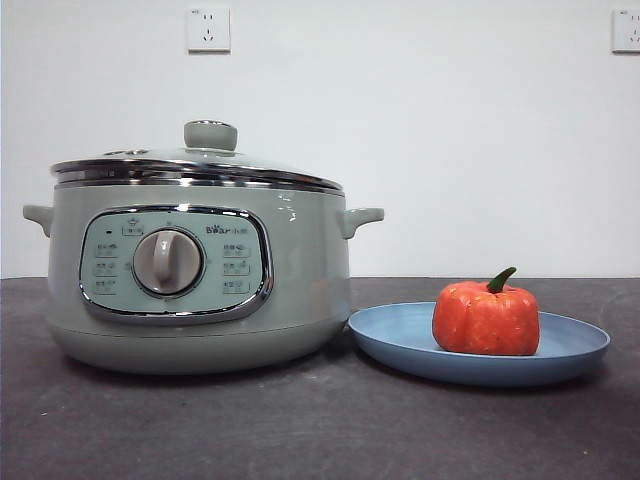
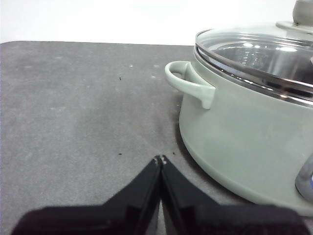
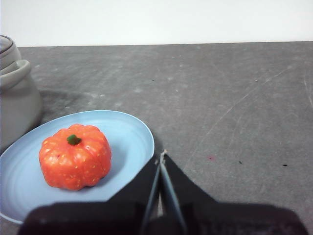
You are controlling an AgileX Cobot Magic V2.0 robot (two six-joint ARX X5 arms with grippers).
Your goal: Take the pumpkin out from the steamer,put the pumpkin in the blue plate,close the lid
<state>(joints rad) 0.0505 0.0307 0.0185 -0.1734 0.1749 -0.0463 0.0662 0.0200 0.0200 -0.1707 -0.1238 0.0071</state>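
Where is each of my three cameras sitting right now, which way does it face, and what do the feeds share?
Front view: low, at table height, looking level at the steamer, lid on, and the pumpkin on the blue plate; no arm shows.
Left wrist view: on the left arm, facing the steamer's handled side; the left gripper, jaws shut, rises from the bottom edge.
Right wrist view: on the right arm, facing pumpkin and plate; the right gripper, jaws shut, shows.
Shared: the steamer in all three; pumpkin and plate in front and right wrist.

Orange-red pumpkin (image 1: 486, 320), light-blue plate (image 1: 400, 335), sage-green steamer (image 1: 300, 260), dark grey table (image 1: 300, 430).
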